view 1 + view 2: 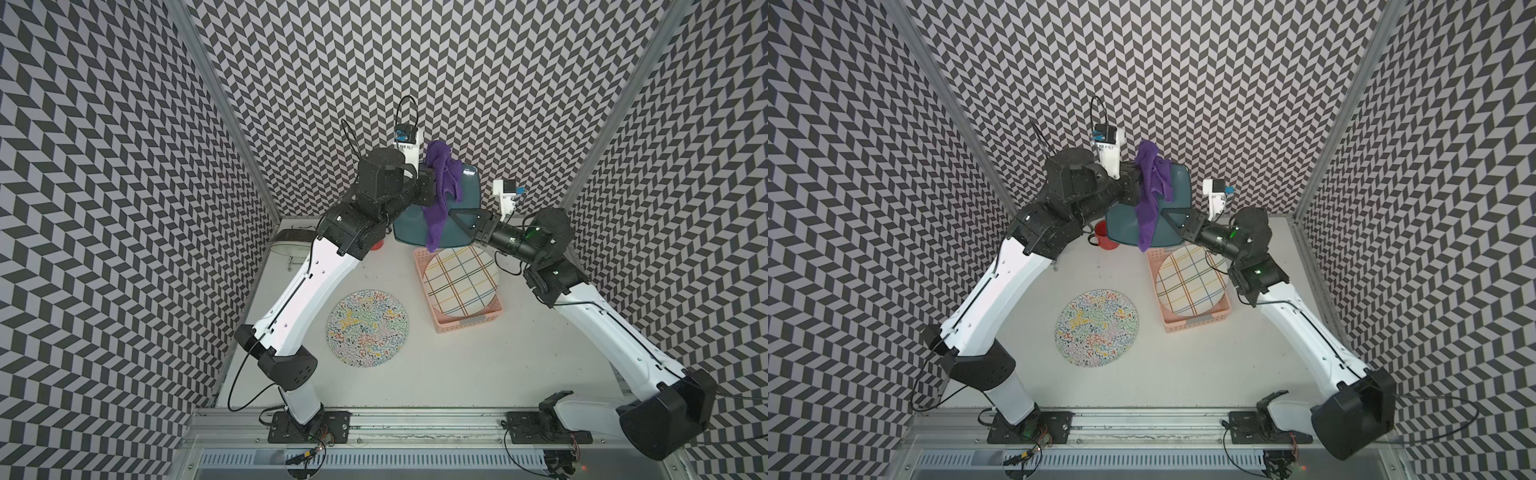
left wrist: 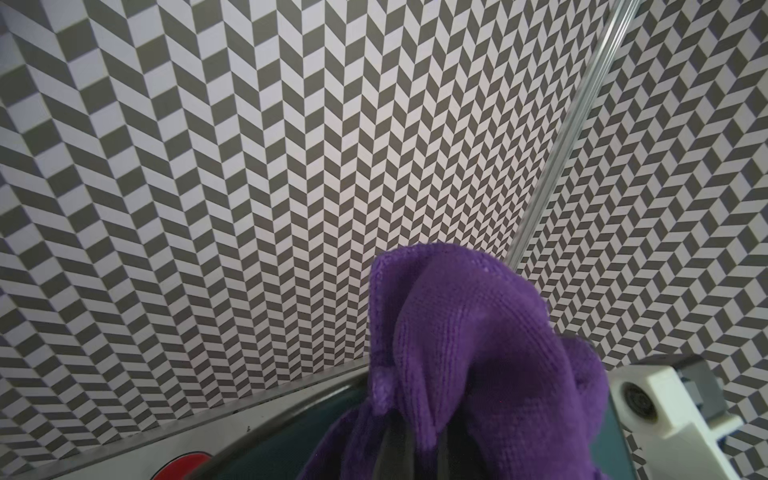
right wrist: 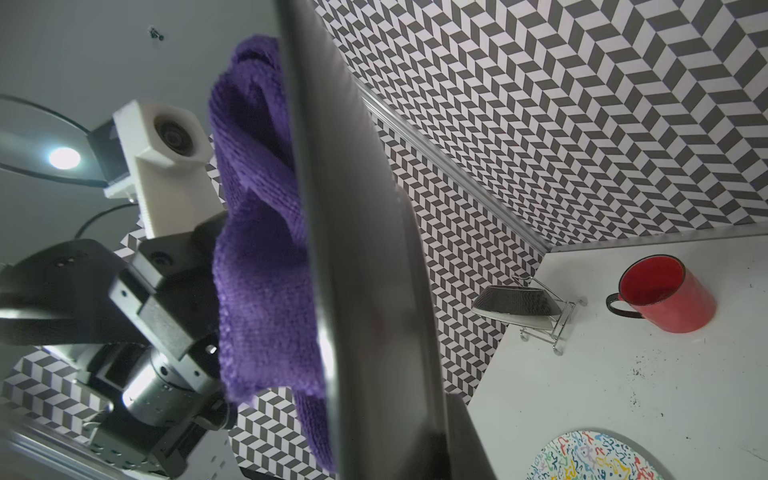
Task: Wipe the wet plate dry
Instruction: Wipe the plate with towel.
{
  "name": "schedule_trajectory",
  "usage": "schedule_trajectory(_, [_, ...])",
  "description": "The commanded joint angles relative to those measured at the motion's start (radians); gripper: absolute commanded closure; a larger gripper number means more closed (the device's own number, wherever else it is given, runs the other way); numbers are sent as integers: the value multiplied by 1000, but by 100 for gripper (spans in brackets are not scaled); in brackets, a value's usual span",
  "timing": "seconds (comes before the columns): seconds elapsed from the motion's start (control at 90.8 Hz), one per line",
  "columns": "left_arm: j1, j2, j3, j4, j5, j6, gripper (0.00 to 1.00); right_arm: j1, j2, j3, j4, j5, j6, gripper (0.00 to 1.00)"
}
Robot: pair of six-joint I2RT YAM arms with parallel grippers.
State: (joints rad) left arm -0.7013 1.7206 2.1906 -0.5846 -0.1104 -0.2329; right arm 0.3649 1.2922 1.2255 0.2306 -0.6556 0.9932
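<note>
Mid-wipe: my right tool (image 1: 462, 224) pinches the plate (image 1: 471, 189) by its rim, holding it on edge in the air above the table's (image 1: 478, 365) far end. My left tool (image 1: 430, 187), pressed together on the cloth (image 1: 444, 170), lays it against the plate's face. Next, I judge: sweep the bare part, pressing lightly.

You get both top views looking down from high over the whole worktop (image 1: 478, 374), while the wrist views sit close, facing each other across the plate (image 3: 361, 249) and cloth (image 2: 478, 353).
</note>
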Motion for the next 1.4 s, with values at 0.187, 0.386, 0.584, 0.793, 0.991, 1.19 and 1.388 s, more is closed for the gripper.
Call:
schedule_trajectory(0.187, [332, -314, -586, 725, 534, -664, 100, -204, -137, -65, 648, -17, 314, 100])
schedule_trajectory(0.386, [362, -260, -626, 1169, 775, -1015, 100, -180, -51, -100, 983, -71, 544, 100])
schedule_trajectory(0.584, [341, -193, -580, 1367, 815, -1174, 100, -103, -5, -91, 940, -101, 502, 100])
schedule_trajectory(0.793, [265, -174, -577, 1358, 814, -1169, 100, -13, 72, -6, 943, -125, 469, 100])
schedule_trajectory(0.991, [111, -146, -579, 1358, 801, -1142, 100, -26, 151, 146, 859, -98, 424, 100])
schedule_trajectory(1.19, [167, -179, -577, 1435, 761, -1217, 100, -98, 126, 94, 871, -67, 460, 100])
schedule_trajectory(1.388, [148, -145, -541, 1514, 762, -1292, 100, 64, 35, -1, 738, -84, 280, 100])
